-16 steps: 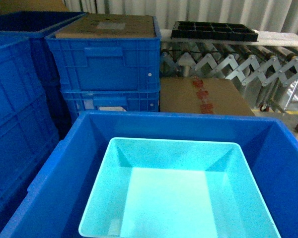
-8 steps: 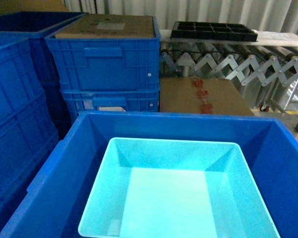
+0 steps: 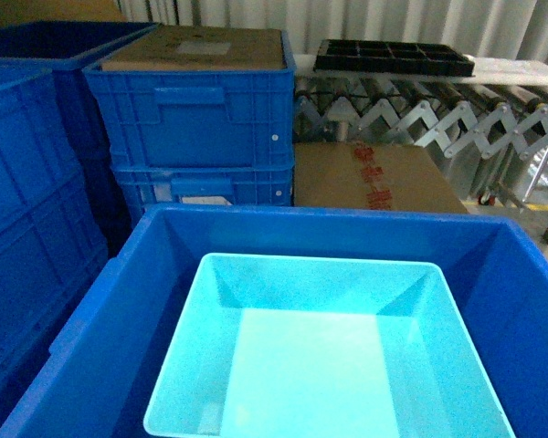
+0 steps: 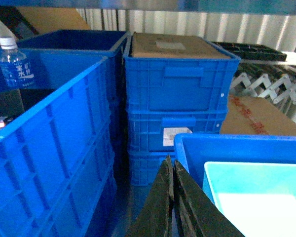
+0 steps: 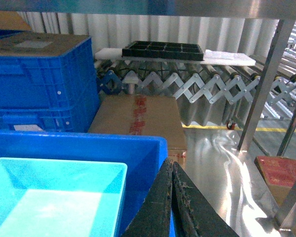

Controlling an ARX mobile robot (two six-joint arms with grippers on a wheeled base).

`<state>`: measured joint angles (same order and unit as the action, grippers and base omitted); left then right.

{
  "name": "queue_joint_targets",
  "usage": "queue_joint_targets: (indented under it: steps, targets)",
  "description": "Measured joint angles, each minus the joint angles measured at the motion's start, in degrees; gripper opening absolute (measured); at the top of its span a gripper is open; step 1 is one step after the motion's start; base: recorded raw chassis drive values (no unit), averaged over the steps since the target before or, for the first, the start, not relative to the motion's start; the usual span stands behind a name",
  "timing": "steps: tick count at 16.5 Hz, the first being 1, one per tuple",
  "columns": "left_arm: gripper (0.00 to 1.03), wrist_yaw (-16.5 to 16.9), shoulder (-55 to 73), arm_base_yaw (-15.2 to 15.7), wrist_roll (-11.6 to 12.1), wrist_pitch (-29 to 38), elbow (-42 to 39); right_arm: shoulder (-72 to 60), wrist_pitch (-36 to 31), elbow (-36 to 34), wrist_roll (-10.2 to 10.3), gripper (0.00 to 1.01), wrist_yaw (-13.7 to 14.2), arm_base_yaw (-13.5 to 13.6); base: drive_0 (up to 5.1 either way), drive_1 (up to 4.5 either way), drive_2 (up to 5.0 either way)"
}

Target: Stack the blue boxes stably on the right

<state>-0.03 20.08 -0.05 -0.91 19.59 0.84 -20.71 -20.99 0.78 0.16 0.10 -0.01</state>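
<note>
The head view shows one light turquoise tub (image 3: 324,360) sitting inside a large dark blue crate (image 3: 128,301). The tub stands upright with its opening to the top, and its inside holds nothing. A gap of blue crate floor shows along the tub's left side. No gripper appears in this view.

In the left wrist view, the left gripper (image 4: 173,170) has its two dark fingers (image 4: 160,202) pressed together, tip against tip, with nothing between them. The turquoise tub is just to the right of these fingers and slightly beyond them, inside the blue crate wall. Straight ahead of the fingertips stands a stack of ribbed blue crates (image 4: 175,98) with a cardboard sheet (image 4: 175,47) on top. To the left of the fingers there is a tall blue crate wall (image 4: 49,148), and a water bottle (image 4: 15,64) stands far left beyond it.

In the right wrist view, the right gripper (image 5: 171,169) is also clenched, its fingers (image 5: 158,202) meeting at the tips and holding nothing. The tub lies to the left of these fingers, with the crate's blue rim between them. Ahead of the fingertips lies a brown cardboard box (image 5: 138,121) with red print, and beyond it an expandable roller conveyor (image 5: 197,86) carries a black tray (image 5: 163,49). To the right of the fingers, the shiny floor (image 5: 222,173) reflects light.
</note>
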Motion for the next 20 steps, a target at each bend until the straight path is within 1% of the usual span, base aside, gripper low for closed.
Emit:
queue_joint_targets:
  steps: [3, 6, 11, 12, 13, 14, 15, 17, 18, 20]
  targets:
    - [0.02, 0.0, -4.7, 0.0, 0.0, -4.0, 0.0, 4.6, 4.9, 0.0, 0.0, 0.02, 0.0, 0.0, 0.0, 0.0, 0.0]
    - [0.02, 0.0, -7.6, 0.0, 0.0, -6.9, 0.0, 7.5, 7.9, 0.0, 0.0, 0.02, 0.0, 0.0, 0.0, 0.0, 0.0]
    - [0.02, 0.0, -10.1, 0.0, 0.0, -9.6, 0.0, 10.4, 10.6, 0.0, 0.0, 0.02, 0.0, 0.0, 0.0, 0.0, 0.0]
    - [0.02, -0.1, -13.7, 0.0, 0.0, -14.6, 0.1, 11.5, 12.3, 0.0, 0.0, 0.02, 0.0, 0.0, 0.0, 0.0, 0.0]
    - [0.02, -0.2, -18.9, 0.0, 0.0, -20.4, 0.0, 17.9, 21.1, 0.0, 0.0, 0.02, -0.1, 0.0, 0.0, 0.0, 0.0]
    - [0.02, -0.1, -19.7, 0.0, 0.1, -18.8, 0.2, 20.5, 20.3, 0.0, 0.0, 0.02, -0.2, 0.0, 0.0, 0.0, 0.0]
    - [0.02, 0.0, -19.7, 0.0, 0.1, -20.4, 0.0, 20.5, 21.6, 0.0, 0.0, 0.02, -0.1, 0.0, 0.0, 0.0, 0.0]
    - [0.02, 0.0, -19.8, 0.0, 0.1, -20.0, 0.0, 20.5, 21.2, 0.0, 0.0, 0.02, -0.2, 0.0, 0.0, 0.0, 0.0]
    - [0.08, 0.0, -19.8, 0.0, 0.1, -19.8, 0.0, 20.5, 21.2, 0.0, 0.0, 0.09, -0.1, 0.0, 0.0, 0.0, 0.0]
    - [0.61, 0.0, -19.8, 0.0, 0.1, -19.8, 0.0, 20.5, 21.2, 0.0, 0.0, 0.61, -0.2, 0.0, 0.0, 0.0, 0.0]
